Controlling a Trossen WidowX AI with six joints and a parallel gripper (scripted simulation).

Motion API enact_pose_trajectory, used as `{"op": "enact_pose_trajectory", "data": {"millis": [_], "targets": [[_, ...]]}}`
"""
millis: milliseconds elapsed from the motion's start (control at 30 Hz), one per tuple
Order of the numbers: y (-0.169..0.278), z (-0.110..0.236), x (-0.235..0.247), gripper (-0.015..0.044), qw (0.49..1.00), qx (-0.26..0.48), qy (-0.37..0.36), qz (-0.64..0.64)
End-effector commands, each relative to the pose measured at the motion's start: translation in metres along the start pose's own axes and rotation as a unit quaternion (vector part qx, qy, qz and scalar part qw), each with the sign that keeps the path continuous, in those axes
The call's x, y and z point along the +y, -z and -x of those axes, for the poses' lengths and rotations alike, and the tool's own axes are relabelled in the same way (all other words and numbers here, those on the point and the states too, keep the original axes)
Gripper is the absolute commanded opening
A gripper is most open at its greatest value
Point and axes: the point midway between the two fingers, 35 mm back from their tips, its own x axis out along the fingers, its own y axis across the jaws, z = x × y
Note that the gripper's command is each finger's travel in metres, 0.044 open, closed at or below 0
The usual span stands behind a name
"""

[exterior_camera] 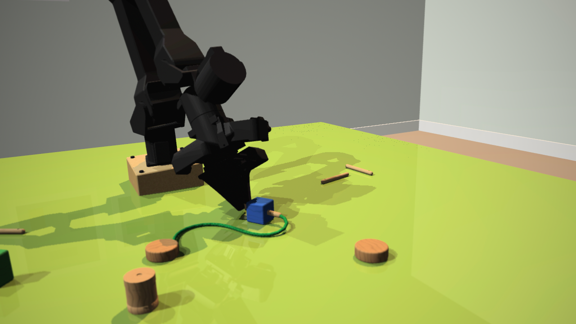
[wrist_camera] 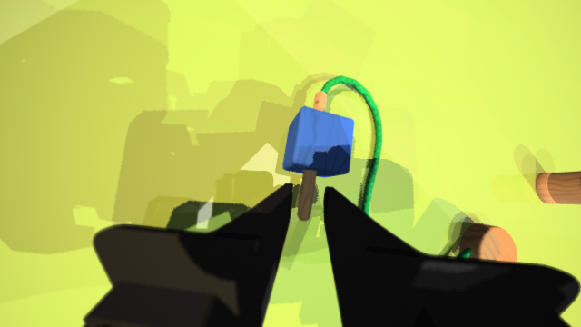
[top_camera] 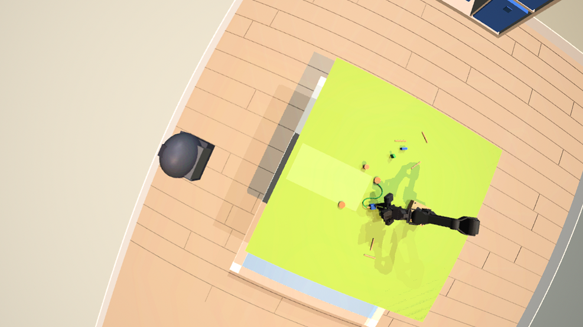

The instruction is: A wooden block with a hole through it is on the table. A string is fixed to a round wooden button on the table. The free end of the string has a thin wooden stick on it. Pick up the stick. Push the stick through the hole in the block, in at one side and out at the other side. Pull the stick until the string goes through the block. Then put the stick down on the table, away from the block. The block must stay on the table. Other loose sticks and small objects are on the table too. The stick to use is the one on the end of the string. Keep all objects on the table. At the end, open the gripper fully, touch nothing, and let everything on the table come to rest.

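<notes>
The blue block [wrist_camera: 318, 141] [exterior_camera: 259, 209] [top_camera: 372, 206] sits on the green table with the thin wooden stick [wrist_camera: 308, 200] [exterior_camera: 275, 213] through its hole, one end showing on each side. The green string [wrist_camera: 377, 136] [exterior_camera: 225, 227] [top_camera: 369, 198] runs from the stick's far end in a curve to the round wooden button [exterior_camera: 161, 249] [wrist_camera: 487, 242] [top_camera: 376, 179]. My gripper [wrist_camera: 308, 192] [exterior_camera: 241, 208] [top_camera: 378, 209] is low at the table, its fingertips on either side of the stick's near end. A small gap shows on each side of the stick, so the fingers stand narrowly open.
A second wooden disc [exterior_camera: 371, 250] and an upright wooden cylinder [exterior_camera: 139, 290] [wrist_camera: 558, 187] stand near the button. Loose sticks [exterior_camera: 335, 177] [exterior_camera: 359, 169] [exterior_camera: 11, 231] lie farther off. A dark green block [exterior_camera: 3, 267] is at the left edge. The arm's wooden base [exterior_camera: 161, 179] is behind the block.
</notes>
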Motion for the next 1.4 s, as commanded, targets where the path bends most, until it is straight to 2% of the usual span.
{"op": "enact_pose_trajectory", "data": {"millis": [0,33,1367], "targets": [[-0.0001,0.0000,0.0000,0.0017,1.000,0.000,0.000,0.000],[-0.0001,0.0000,0.0000,0.0000,1.000,0.000,0.000,0.000],[-0.0045,-0.0044,-0.0017,0.0000,0.999,-0.036,0.012,-0.009]]}}
